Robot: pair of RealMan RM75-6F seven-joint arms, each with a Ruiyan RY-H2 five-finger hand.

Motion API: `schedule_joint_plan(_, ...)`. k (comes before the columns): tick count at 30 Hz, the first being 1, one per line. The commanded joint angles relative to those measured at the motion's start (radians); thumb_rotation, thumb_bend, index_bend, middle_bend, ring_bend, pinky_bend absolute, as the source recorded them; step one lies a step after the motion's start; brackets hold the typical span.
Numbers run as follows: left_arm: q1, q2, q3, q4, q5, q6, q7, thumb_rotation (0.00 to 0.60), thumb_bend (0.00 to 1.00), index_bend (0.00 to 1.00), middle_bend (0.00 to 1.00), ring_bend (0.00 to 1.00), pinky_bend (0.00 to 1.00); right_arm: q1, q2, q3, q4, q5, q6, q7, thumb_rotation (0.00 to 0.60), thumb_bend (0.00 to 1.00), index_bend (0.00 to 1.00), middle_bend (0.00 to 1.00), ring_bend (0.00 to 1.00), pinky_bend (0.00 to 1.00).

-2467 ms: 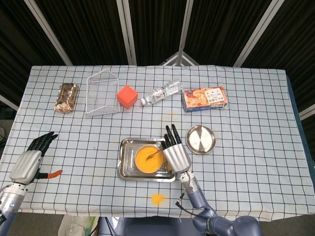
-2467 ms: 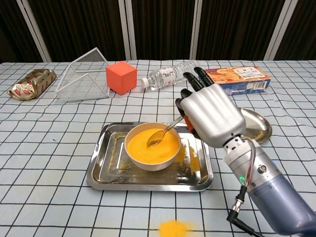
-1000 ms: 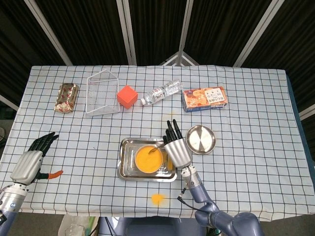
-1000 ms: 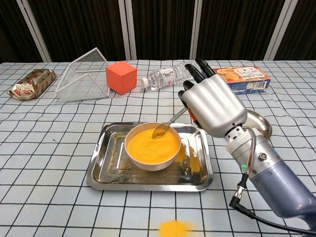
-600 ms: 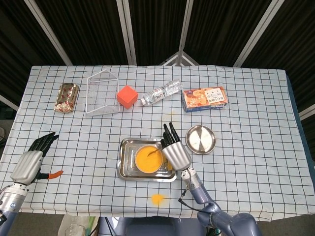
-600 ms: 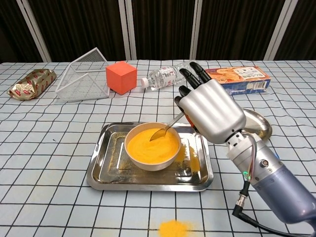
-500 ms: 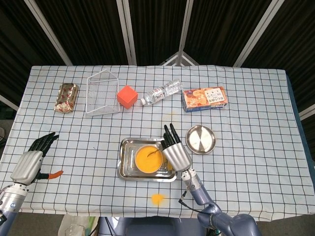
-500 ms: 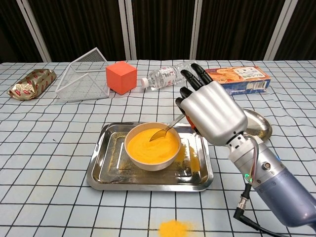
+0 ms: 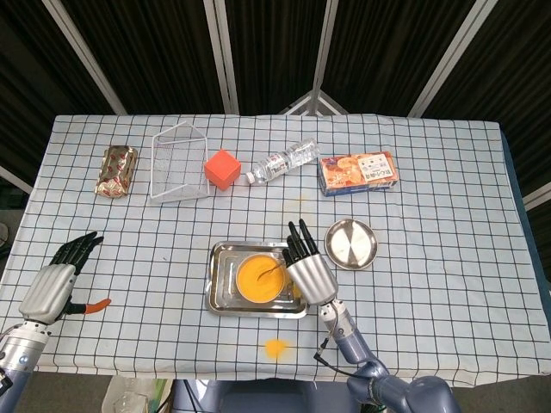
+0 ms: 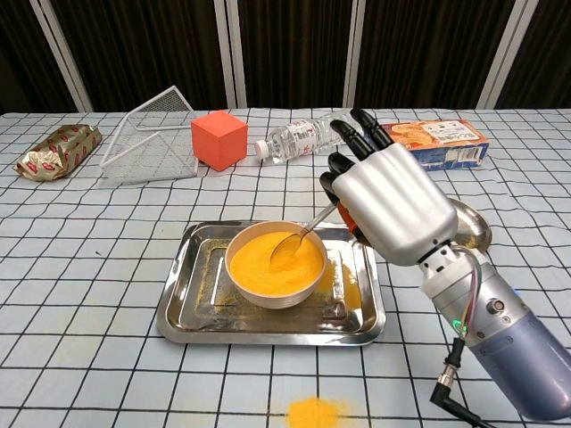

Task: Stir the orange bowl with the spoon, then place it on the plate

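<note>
A white bowl full of orange powder sits in a steel tray. My right hand holds a metal spoon by its handle, from the bowl's right side. The spoon's tip dips into the powder. A round steel plate lies to the right of the tray, and in the chest view the plate is mostly hidden behind my right hand. Far to the left, my left hand hovers near the table's front edge, fingers apart, holding nothing.
Orange powder is spilled in front of the tray. At the back stand a wire basket, an orange cube, a lying plastic bottle, a snack box and a foil packet.
My right hand has barely moved and the spoon's bowl is still in the powder. The left hand stays still.
</note>
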Motion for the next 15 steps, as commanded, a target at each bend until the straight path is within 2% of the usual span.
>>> schedule_joint_plan(1, 0.001, -0.001, 0.001, 0.0, 0.0, 0.001, 0.002, 0.6, 0.0, 0.0, 0.0, 0.0, 0.02, -0.009, 0.009, -0.005, -0.015, -0.003, 0.006, -0.002, 0.6, 0.64, 0.8, 0.38, 0.09, 0.0)
schedule_joint_plan(8, 0.002, -0.003, 0.0, -0.002, -0.004, 0.002, 0.008, 0.6, 0.0, 0.0, 0.0, 0.0, 0.02, -0.012, 0.02, -0.003, -0.044, -0.005, 0.011, -0.007, 0.6, 0.64, 0.8, 0.38, 0.09, 0.0)
schedule_joint_plan(15, -0.001, -0.003, -0.001, -0.002, -0.009, -0.004, 0.011, 0.6, 0.0, 0.0, 0.0, 0.0, 0.02, 0.013, 0.048, 0.026, -0.108, -0.007, 0.026, -0.028, 0.6, 0.64, 0.8, 0.38, 0.09, 0.0)
